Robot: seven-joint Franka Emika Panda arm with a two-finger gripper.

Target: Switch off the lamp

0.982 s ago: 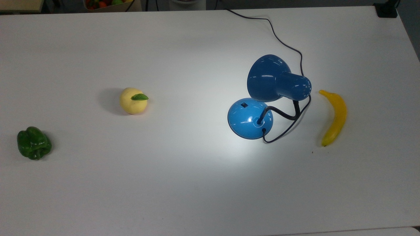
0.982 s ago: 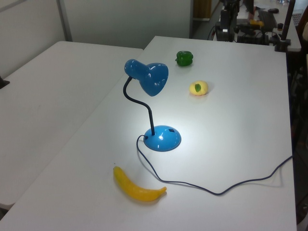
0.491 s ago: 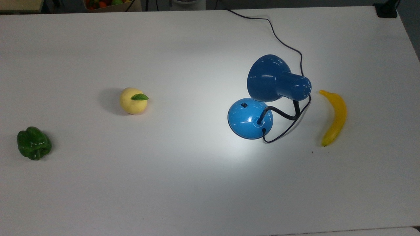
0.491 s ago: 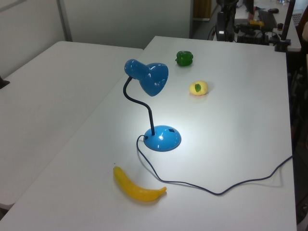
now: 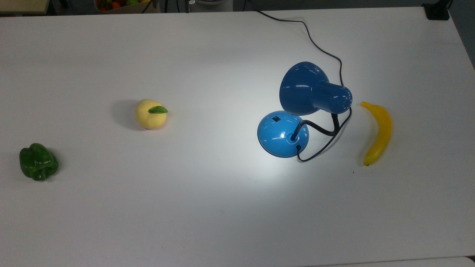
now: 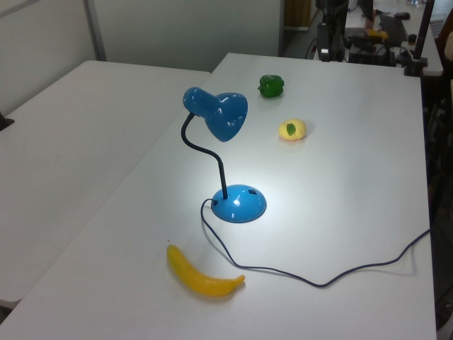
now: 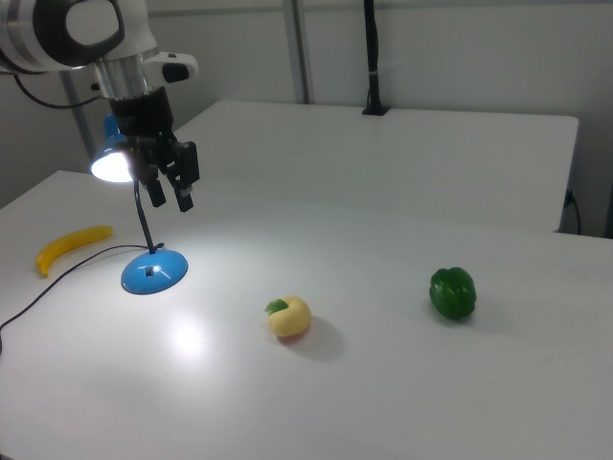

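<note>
My gripper [image 7: 170, 192] hangs with fingers apart, in the right view just right of the lit blue lamp [image 7: 144, 244], above its base.

In the top view, the lamp's shade [image 5: 304, 88] overhangs the far edge of its base [image 5: 282, 134], beside the switch [image 5: 275, 119]. The base's left and near sides lie open. The banana [image 5: 378, 132] lies well to its right, and its cord [image 5: 323, 47] trails far-right.
</note>
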